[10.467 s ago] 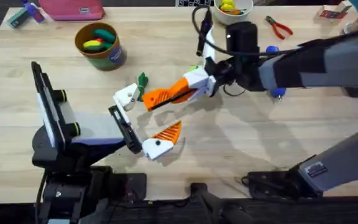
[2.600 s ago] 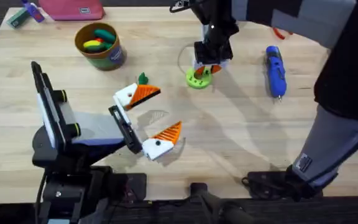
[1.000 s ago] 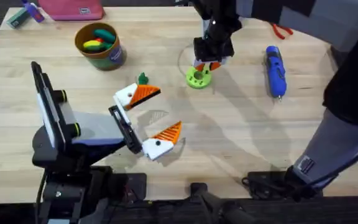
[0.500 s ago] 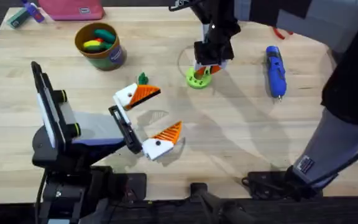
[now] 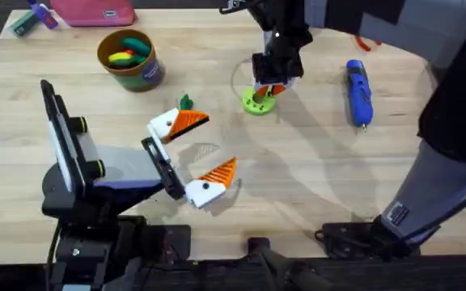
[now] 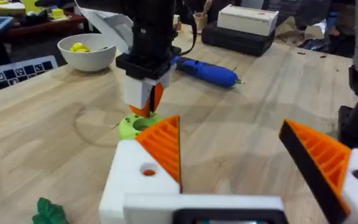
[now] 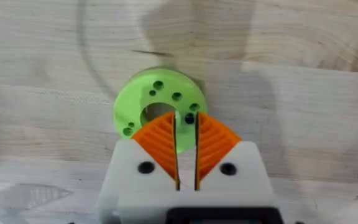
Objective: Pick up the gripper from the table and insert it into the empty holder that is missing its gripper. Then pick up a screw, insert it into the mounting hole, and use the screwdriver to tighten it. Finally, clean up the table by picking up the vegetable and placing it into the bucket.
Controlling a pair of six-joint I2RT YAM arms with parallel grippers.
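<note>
My left gripper (image 5: 221,141) lies open near the table's middle. The orange ribbed gripper pad (image 5: 189,121) sits in its white holder (image 5: 165,125), whose mounting hole (image 6: 148,170) shows orange. My right gripper (image 5: 267,87) points down on a green disc (image 5: 256,103), pads pinched to a thin slit with a small dark screw (image 7: 189,118) at their tips. To the right of it lies the blue screwdriver (image 5: 357,90). The dark-green vegetable (image 5: 185,102) rests just behind the left gripper's far finger. The teal bucket (image 5: 129,61) stands at the back left.
The bucket holds yellow, red and green toys. A white bowl (image 6: 87,51) with a yellow toy and a white box (image 6: 248,18) stand at the back. A pink case (image 5: 95,12) lies at the far left edge, red pliers (image 5: 366,39) behind the right arm.
Ten seconds ago my right gripper held the orange pad at the left holder. It has since gone to the green disc and stayed still there over the last second.
</note>
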